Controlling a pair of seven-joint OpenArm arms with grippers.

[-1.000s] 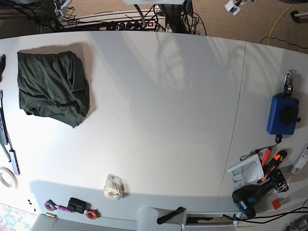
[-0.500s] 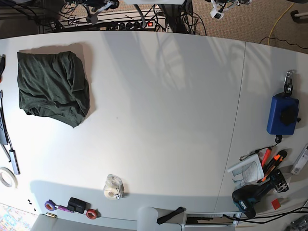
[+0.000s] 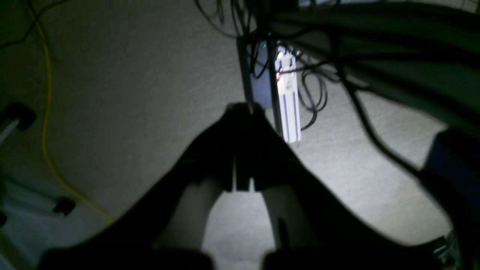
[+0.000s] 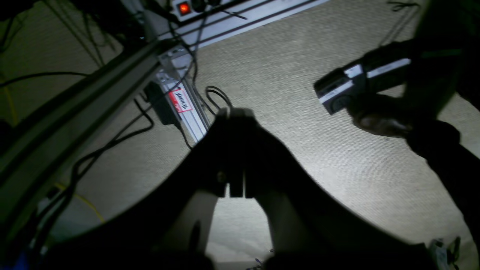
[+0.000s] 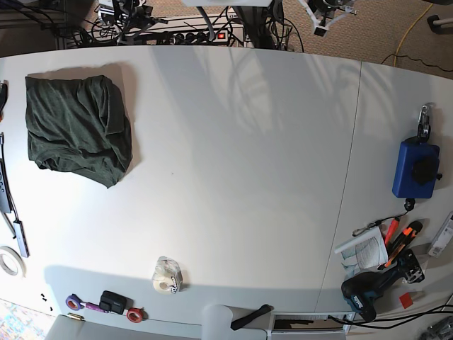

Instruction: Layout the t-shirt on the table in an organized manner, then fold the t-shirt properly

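The dark green t-shirt [image 5: 76, 129] lies bunched in a rough square at the far left of the white table [image 5: 241, 156]. No gripper touches it. Both arms hang beyond the table's far edge, over the carpet. My right gripper [image 4: 234, 111] is shut and empty, and shows small at the top left of the base view [image 5: 122, 13]. My left gripper [image 3: 243, 108] is shut and empty, and shows at the top right of the base view [image 5: 324, 15]. The t-shirt shows in neither wrist view.
A blue pouch [image 5: 415, 168] and hand tools [image 5: 386, 258] lie at the table's right. A crumpled white thing [image 5: 167, 275], tape rolls [image 5: 8, 261] and small items [image 5: 106, 303] lie along the front. A power strip [image 4: 225, 15] and cables lie on the carpet.
Both arms have shifted a little beyond the table's far edge. The t-shirt and the other things on the table have not moved.
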